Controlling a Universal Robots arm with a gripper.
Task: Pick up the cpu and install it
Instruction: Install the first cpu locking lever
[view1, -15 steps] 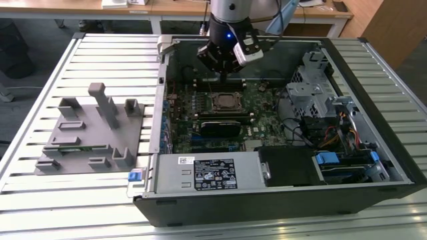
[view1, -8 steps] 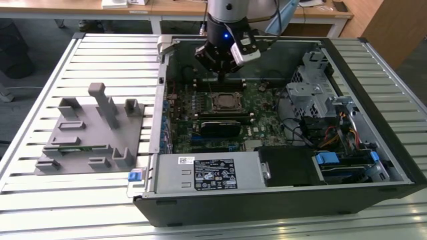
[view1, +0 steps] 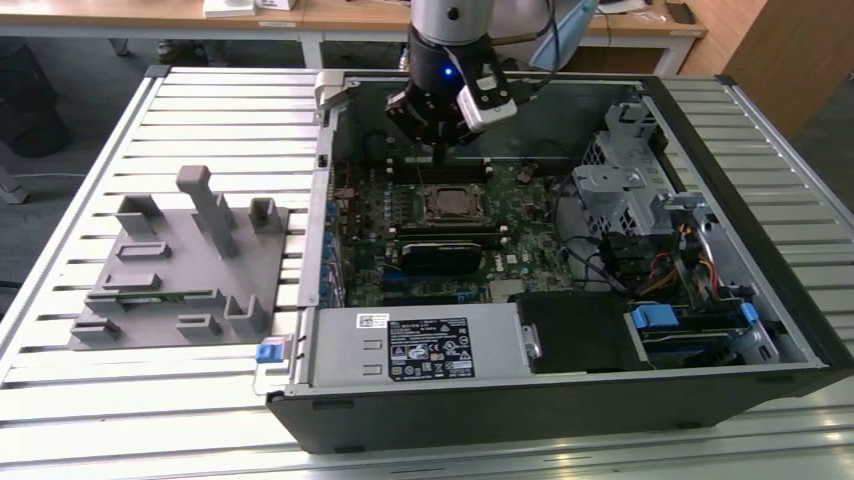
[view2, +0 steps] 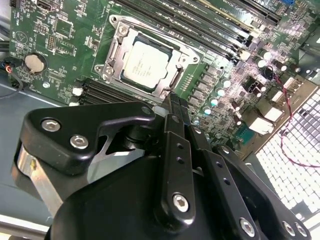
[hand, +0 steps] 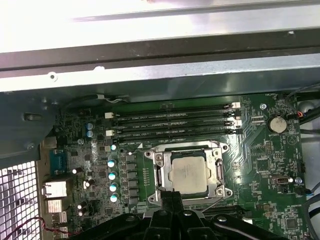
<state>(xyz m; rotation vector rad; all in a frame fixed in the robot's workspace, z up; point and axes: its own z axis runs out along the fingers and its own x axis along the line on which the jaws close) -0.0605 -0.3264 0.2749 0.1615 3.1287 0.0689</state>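
The cpu (hand: 186, 172), a flat square chip with a shiny silver top, lies seated inside the metal socket frame (hand: 218, 170) on the green motherboard (view1: 534, 245). In both wrist views it rests flat in the frame; the second wrist view shows the cpu (view2: 145, 64) with the frame around it. In the exterior view the cpu (view1: 450, 203) sits below my gripper (view1: 438, 143), which hangs above the board toward the case's back wall. The black fingers (view2: 172, 112) stand together, with nothing between them. My gripper (hand: 172, 196) is clear of the chip.
The open computer case (view1: 747, 300) surrounds the board. A drive cage (view1: 627, 190) and cables rise at the exterior view's right, a power supply (view1: 414, 345) at the front. Black memory slots (hand: 172, 122) run beside the socket. A grey fixture (view1: 187, 260) stands on the exterior view's left.
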